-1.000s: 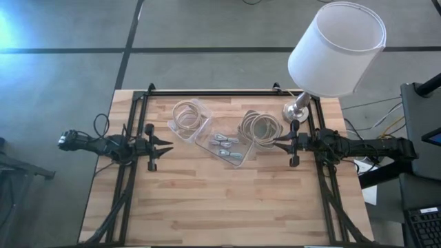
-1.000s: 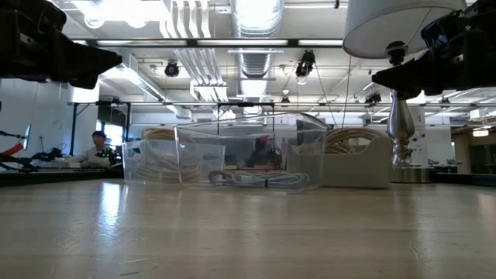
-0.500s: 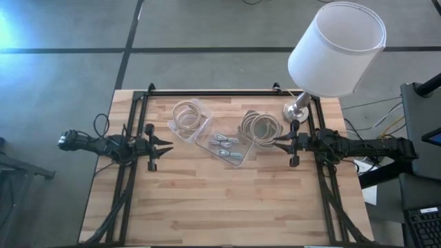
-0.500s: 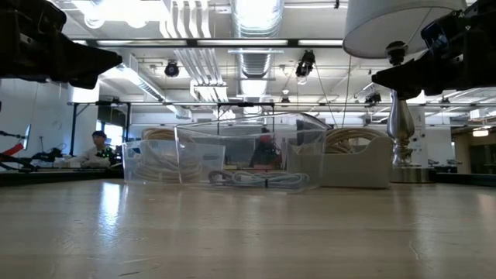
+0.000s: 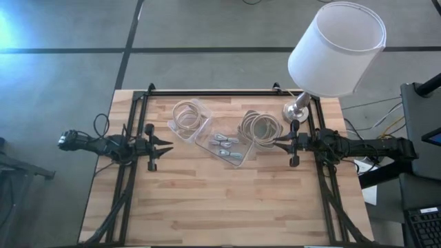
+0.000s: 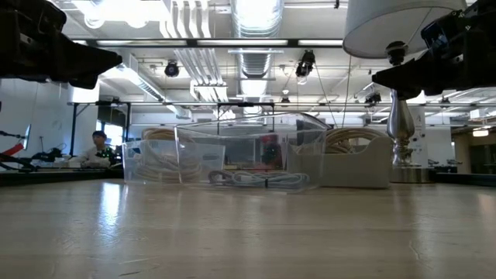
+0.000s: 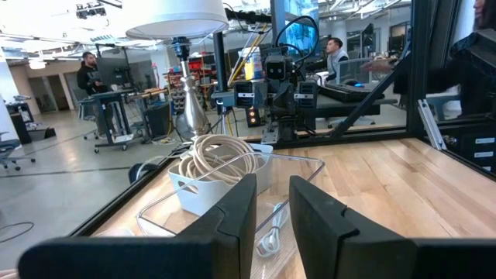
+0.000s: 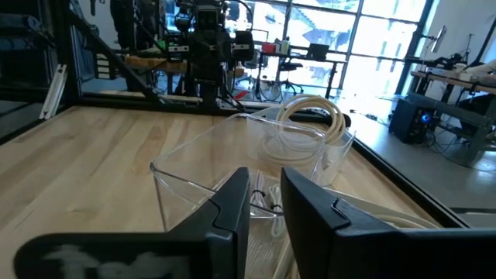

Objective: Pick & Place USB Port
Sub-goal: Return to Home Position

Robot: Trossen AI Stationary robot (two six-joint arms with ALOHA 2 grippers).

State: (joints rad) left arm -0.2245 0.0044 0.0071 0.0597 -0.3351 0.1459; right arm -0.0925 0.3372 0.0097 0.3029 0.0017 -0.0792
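A clear tray (image 5: pixel 238 157) sits mid-table and holds several small grey-white USB pieces with cords (image 5: pixel 223 142), lying on its floor (image 6: pixel 260 180). My left gripper (image 5: pixel 169 146) hovers above the table, left of the tray, pointing right, with its fingers a little apart (image 7: pixel 273 186). My right gripper (image 5: pixel 277 142) hovers right of the tray beside the white bin, pointing left, also slightly open (image 8: pixel 265 182). Neither touches anything. In the low view both grippers hang well above the table top.
A clear box with a coiled cream cable (image 5: pixel 187 118) stands far-left of the tray. A white bin with coiled cable (image 5: pixel 259 127) stands on the tray's right. A lamp base (image 5: pixel 296 109) with a big white shade (image 5: pixel 336 48) occupies the far right corner. The near half shows bare wood (image 5: pixel 220 200).
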